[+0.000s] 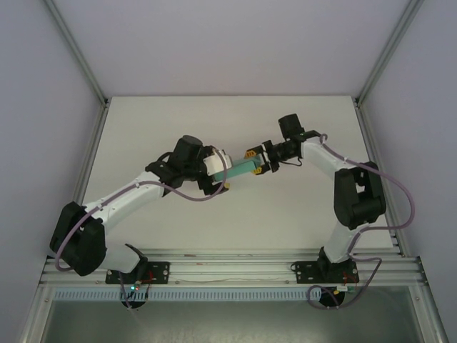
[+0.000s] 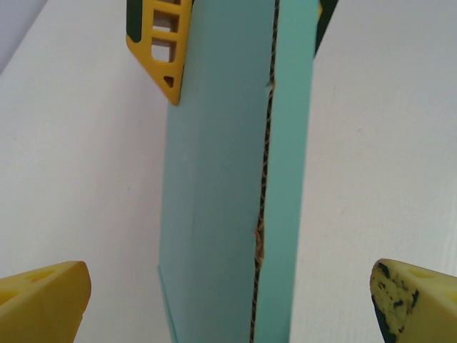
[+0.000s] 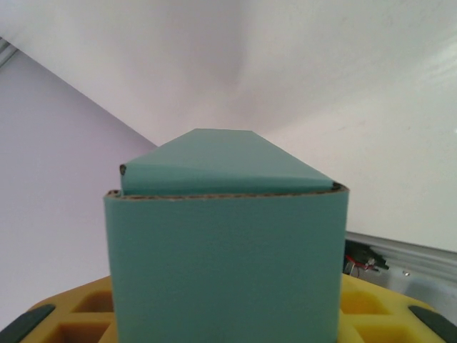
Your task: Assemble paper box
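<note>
Paper box (image 1: 241, 170): folded teal card, pinched at one end in my right gripper (image 1: 258, 166), the other end jutting straight out from it.
Right gripper: pressed onto the box's two side walls.
Left gripper (image 2: 228, 304): spread wide opposite the right gripper, yellow fingertips (image 2: 44, 299) flanking the box's free end, touching nothing.
Long axis: runs from the right gripper straight into my open left jaws, along the gaping seam (image 2: 263, 214).
Nearer arm: the left, I judge, to close on that free end.

paper box (image 1: 241, 170) | between left claw (image 1: 228, 175) and right claw (image 1: 257, 163) | above table (image 1: 178, 121)
</note>
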